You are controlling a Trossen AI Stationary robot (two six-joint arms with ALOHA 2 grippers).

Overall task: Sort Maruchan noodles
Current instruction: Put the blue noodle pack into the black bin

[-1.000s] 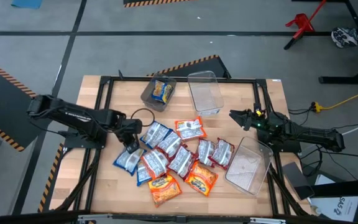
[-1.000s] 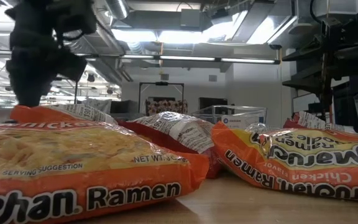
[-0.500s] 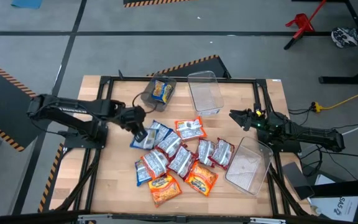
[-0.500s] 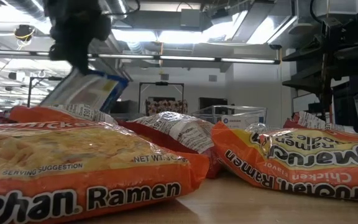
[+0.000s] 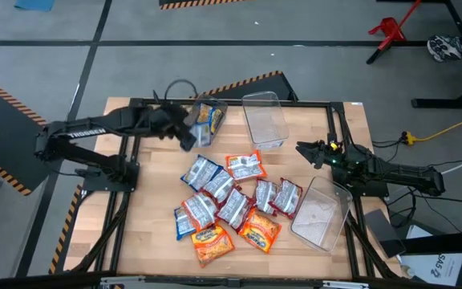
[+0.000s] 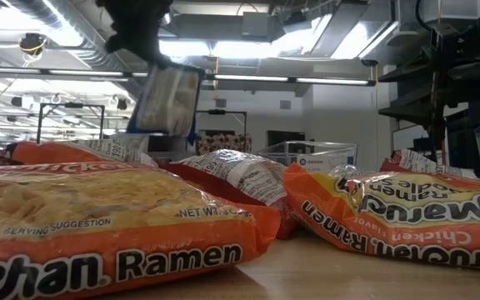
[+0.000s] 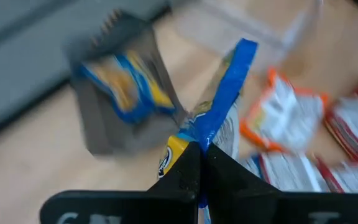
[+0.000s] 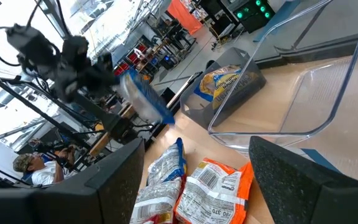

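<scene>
A pile of Maruchan noodles packets, blue, orange and red, lies on the wooden table's middle; two orange ones fill the low view's front. My left gripper hangs at the far left, beside a grey bin with one blue-and-yellow packet inside, and is shut on another blue packet. My right gripper waits open at the table's right edge, with nothing between its fingers. My left gripper pinches the blue packet by one end seam between its two fingers. The fingers slant down from the table's left. The packet sticks out beyond the fingertips, edge-on in the wrist view, and hangs clear above the table, next to the grey bin.
One clear plastic bin stands at the far middle, right of the grey bin. Another clear bin lies at the near right by the pile. A black frame runs along the table's edges. Bare wood shows at the near left.
My left gripper, shut on the blue packet, has risen from the pile's left side and swung toward the far edge and the grey bin, tipping from pointing down to slanting. The packet has been lifted clear of the table and carried along.
</scene>
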